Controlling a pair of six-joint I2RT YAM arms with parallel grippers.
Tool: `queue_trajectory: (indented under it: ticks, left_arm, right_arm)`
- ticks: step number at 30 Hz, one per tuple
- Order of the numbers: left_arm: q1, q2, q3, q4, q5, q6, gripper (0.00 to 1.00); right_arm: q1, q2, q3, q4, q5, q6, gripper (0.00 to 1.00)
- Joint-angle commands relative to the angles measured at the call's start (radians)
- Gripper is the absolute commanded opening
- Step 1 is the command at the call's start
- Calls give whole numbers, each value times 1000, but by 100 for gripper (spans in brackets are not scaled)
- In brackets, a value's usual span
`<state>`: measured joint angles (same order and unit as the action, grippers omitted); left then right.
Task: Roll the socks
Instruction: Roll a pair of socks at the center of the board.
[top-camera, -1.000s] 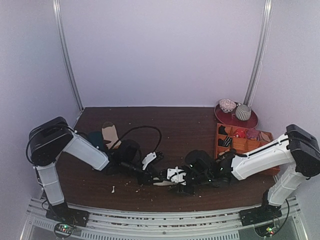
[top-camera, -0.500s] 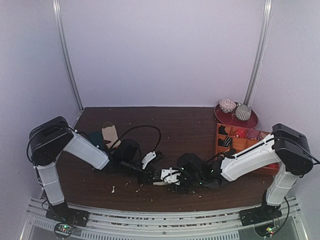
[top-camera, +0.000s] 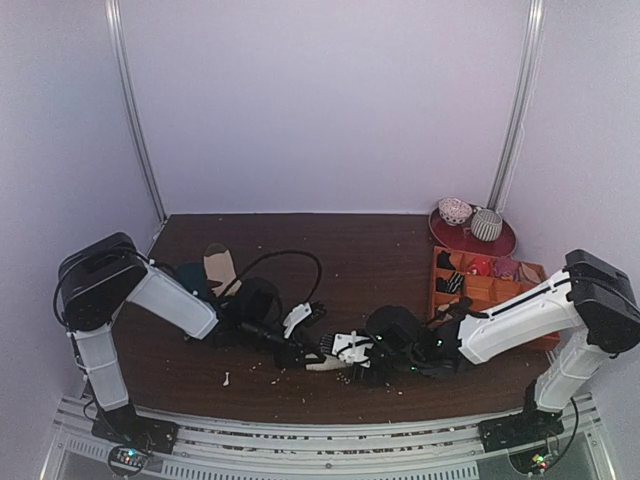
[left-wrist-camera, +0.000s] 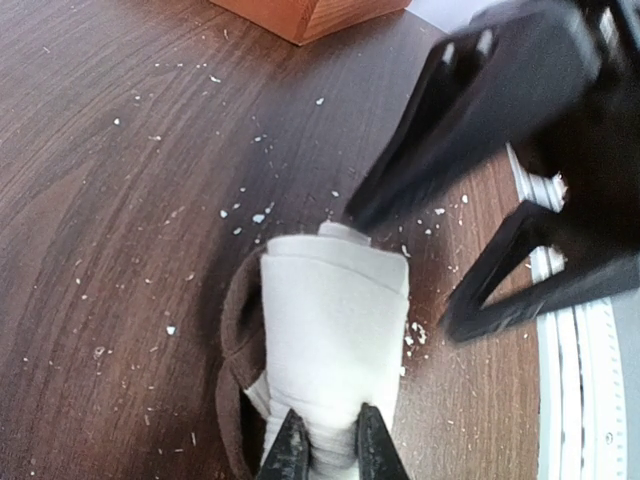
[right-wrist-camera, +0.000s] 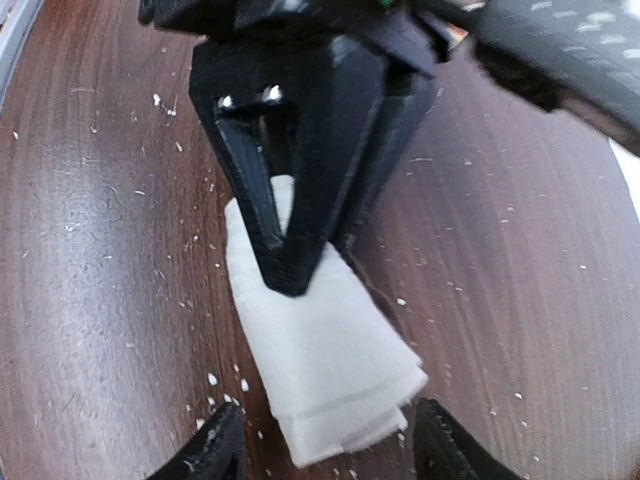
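Soft matt cloth socks (left-wrist-camera: 335, 330) on grainy dark wood table (left-wrist-camera: 120, 200)

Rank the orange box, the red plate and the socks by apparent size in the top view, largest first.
1. orange box, though the right arm hides part of it
2. red plate
3. socks, clearly smallest
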<state>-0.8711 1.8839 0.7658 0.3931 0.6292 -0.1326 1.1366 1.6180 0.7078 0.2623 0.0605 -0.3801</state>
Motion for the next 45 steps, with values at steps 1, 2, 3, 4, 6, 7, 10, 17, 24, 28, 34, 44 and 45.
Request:
queue_trajectory:
  ticks: [1,2,3,4,6,7,10,17,24,28,34,44,45]
  left_arm:
    - [-10,79,-69,-262,-49,22,2]
    - [-10,80,-68,-259,-49,21,2]
    - [-10,80,-68,-258,-48,21,2]
    - [-11,82,-67,-258,-47,22,2]
    - [-10,84,-64,-259,-48,24,2]
    - [-11,84,-64,-260,-50,25,2]
    - [-9,83,-65,-262,-51,29,2]
    - [-10,81,-79,-252,-48,29,1]
    - [-10,79,-87,-245,-37,39,1]
    - [-10,70,-84,-250,-37,57,3]
    - [-10,8,-51,-236,-109,92,34]
    - [-9,-206,-64,-34,-151,292,66]
    - [-9,-210,-89,19,-130,300,66]
  right_arm:
    - [-14,-95,-39,-2,-18,-57,60]
    - [-18,-92,-35,-3,-31,-67,61]
    - [-22,-80,-26,-6,-45,-76,62]
    - [-29,-66,-15,-15,-66,-83,63]
    - [-35,-30,14,-26,-112,-97,63]
    - [-37,-11,28,-34,-143,-108,64]
    - [-42,49,72,-56,-186,-129,64]
    - [-81,132,106,-62,-154,-140,64]
    - [-84,178,75,-98,-173,-98,62]
    - [-84,245,96,-173,-167,-20,45]
    - [-88,210,93,-216,-245,106,28]
    - [-165,263,103,-291,-467,356,27]
    - [-169,272,105,-296,-472,369,27]
